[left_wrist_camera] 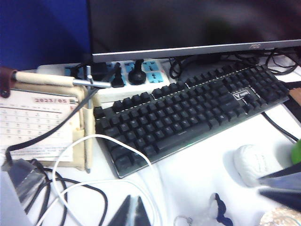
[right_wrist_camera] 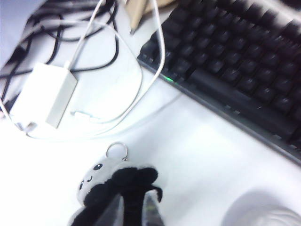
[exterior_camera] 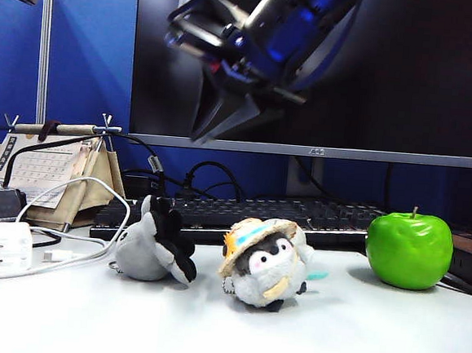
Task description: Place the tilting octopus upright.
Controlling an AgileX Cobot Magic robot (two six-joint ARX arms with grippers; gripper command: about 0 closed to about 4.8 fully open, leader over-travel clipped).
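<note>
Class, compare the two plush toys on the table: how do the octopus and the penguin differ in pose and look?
The octopus lies tipped on its side, black underside showing; the penguin sits upright facing the camera. The penguin wears a straw hat; the octopus is bare-headed. Both are small grey-and-white plush toys.

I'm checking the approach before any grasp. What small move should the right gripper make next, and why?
Probably descend: the right gripper hangs above the octopus, which lies tipped with its black underside sideways. Its jaws look slightly parted and empty, so lower them around the toy. The left gripper is shut.
</note>
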